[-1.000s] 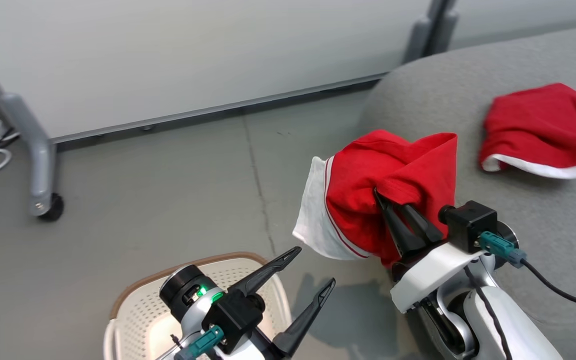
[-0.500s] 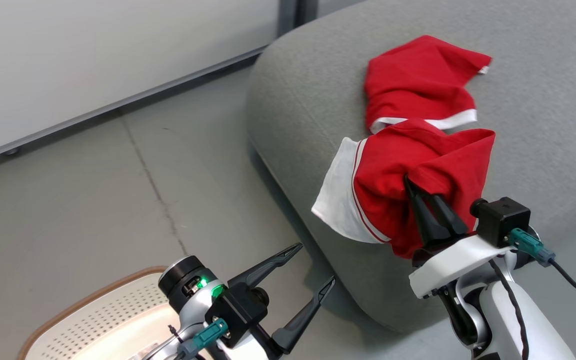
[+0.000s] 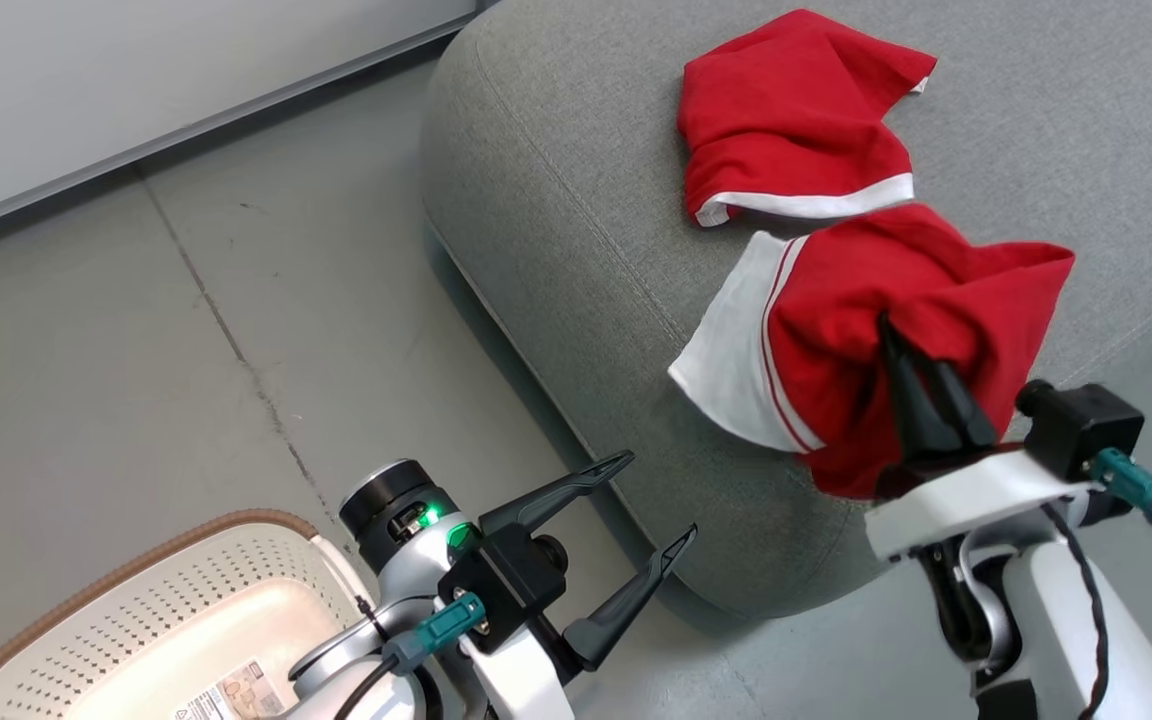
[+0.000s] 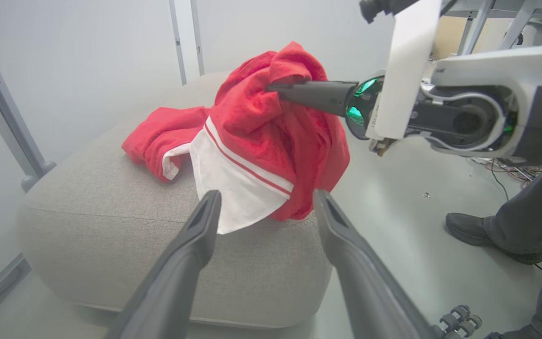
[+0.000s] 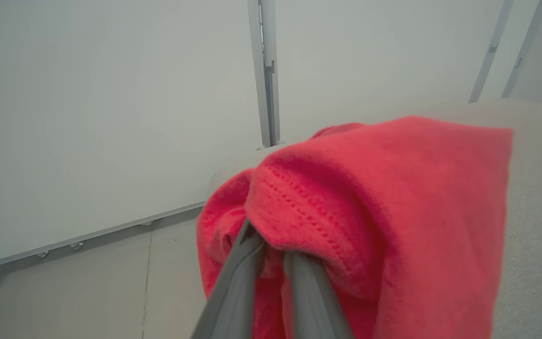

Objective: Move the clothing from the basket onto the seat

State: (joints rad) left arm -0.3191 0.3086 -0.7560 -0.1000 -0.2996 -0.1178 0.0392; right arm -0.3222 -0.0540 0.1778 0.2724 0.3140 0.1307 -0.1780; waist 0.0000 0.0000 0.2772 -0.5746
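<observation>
Two red pieces of soft cloth are on view. The striped piece (image 3: 836,330) is red with a broad white panel at its left end, and thin red stripes run along the edge of that panel. It is bunched and folded over the tips of the right tool (image 3: 914,350), whose two dark fingers are pinched close together on a fold of it. In the right wrist view a stitched red hem (image 5: 370,212) wraps over those fingertips.

This piece hangs above the near left corner of the grey seat (image 3: 586,200). In the head view its long axis runs left to right, from the white panel to a loose red corner at the right. From the left wrist view it droops from the right tool (image 4: 273,88) with the white corner pointing down at the seat's edge (image 4: 134,245). Whether it touches the cushion cannot be told.

The second piece (image 3: 786,110) lies crumpled on the seat, just beyond the striped one. It is plain red with a white band along its near edge and lies roughly left to right, one corner pointing far right.

The left tool (image 3: 658,494) is spread wide with nothing between its fingers. It hovers over the floor (image 3: 136,350) between the seat and the basket (image 3: 166,590), which sits near left.
</observation>
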